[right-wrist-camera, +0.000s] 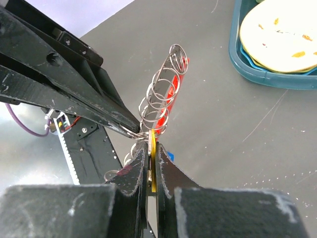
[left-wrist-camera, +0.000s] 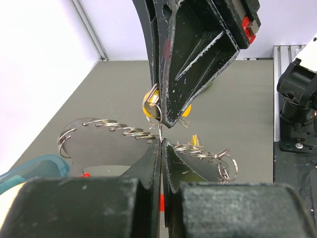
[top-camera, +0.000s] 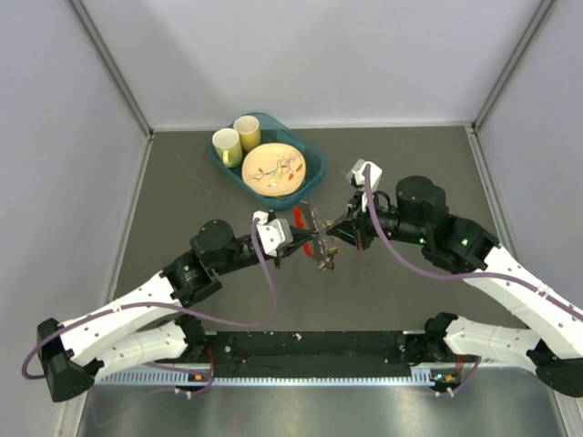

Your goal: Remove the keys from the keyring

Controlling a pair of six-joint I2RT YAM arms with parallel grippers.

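Evidently nothing is free yet. Mid-frame, above the surface (top-camera: 182, 191), the left gripper (top-camera: 304, 239) is pinched shut on the keyring (top-camera: 321, 253) by its wire. The right gripper (top-camera: 338, 234) is clamped on a yellow-headed key (right-wrist-camera: 153, 166), seemingly still threaded, so every key is left to remove. At upper centre, a teal tray (top-camera: 320, 164) holds two cups (top-camera: 228, 146) and a patterned plate (top-camera: 273, 170).

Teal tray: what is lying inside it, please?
A pale patterned plate, a cream cup and a yellow cup. The floor of the tray beneath them is covered.

Keyring (right-wrist-camera: 159, 96) (red clip) stretched midair, yellow-headed key (left-wrist-camera: 147, 113) attached.
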